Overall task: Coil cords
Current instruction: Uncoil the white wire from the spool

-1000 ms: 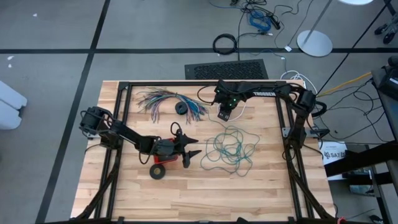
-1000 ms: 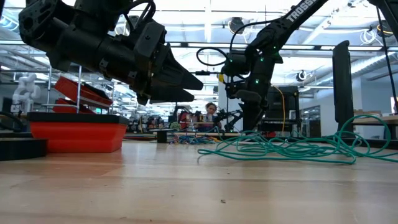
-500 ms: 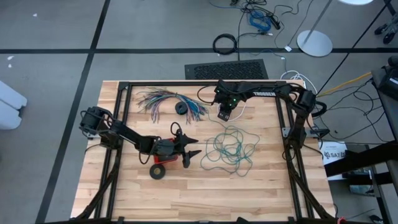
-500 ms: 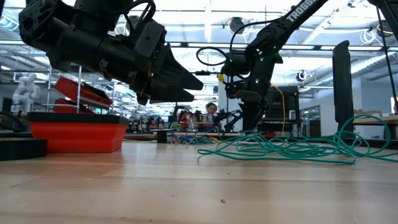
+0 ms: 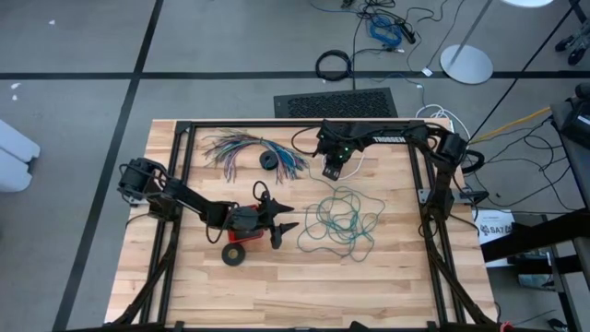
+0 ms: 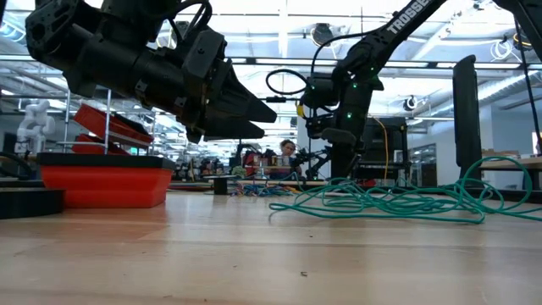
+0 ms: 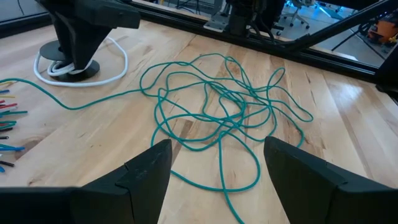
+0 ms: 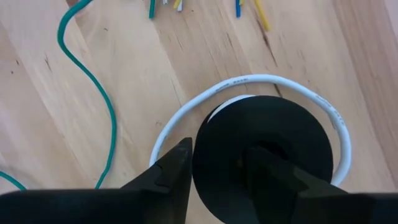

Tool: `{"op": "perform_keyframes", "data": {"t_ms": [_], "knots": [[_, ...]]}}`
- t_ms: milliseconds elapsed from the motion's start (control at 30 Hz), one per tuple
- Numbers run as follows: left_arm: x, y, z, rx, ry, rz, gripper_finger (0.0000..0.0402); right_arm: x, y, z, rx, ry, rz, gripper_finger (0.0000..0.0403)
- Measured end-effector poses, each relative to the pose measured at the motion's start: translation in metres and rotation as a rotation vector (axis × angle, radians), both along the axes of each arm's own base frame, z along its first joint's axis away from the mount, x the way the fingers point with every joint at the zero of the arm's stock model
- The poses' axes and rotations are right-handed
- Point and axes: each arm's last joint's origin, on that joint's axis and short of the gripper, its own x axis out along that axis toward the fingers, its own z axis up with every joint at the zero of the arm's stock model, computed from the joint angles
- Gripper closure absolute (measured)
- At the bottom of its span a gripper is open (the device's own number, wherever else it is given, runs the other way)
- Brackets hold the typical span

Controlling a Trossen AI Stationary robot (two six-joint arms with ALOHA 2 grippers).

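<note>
At the far side of the table the right claw (image 5: 335,170) hangs fingers-down over the small black round piece (image 8: 261,155) of the white cord (image 8: 249,84), same spot as a second ago in the overhead view; only the low view shows a slight change, the right arm's wrist and its looped black cable sitting a touch differently than half a second back. Everything else matches the earlier frames: cords, wires and the left arm have not moved. In the right wrist view the two dark fingers are partly spread at the black round piece, one at its left edge, the other reaching over its middle; whether they actually press on it I cannot tell. The white cord curls in a loop around the round piece, lying flat on the wood. The teal-green wire (image 5: 338,221) lies as a loose tangle near the middle of the table, on the near side of the right claw and apart from it, with one strand running off toward the white cord. The left claw (image 5: 285,228) hovers low over the table just left of the tangle, fingers spread wide and empty, pointing at the wire; in the left wrist view the tangle lies just ahead of the two fingertips, not touching them. A fanned bundle of coloured wires (image 5: 244,148) lies at the far left, a black ring (image 5: 234,254) near the left arm.
</note>
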Motion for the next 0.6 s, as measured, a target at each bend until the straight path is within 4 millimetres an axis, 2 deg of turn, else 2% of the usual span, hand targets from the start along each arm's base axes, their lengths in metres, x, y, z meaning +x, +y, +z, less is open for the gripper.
{"op": "perform_keyframes", "data": {"t_ms": [267, 600], "knots": [[-0.0005, 0.0001, -0.0017, 0.005, 0.020, 0.000, 0.0139, 0.0000, 0.0002, 0.0003, -0.007, 0.002, 0.022, 0.0311], [-0.0007, 0.0010, -0.0018, 0.021, 0.021, 0.026, 0.0139, 0.0021, 0.0038, 0.0011, -0.054, 0.024, 0.044, 0.0318]]}}
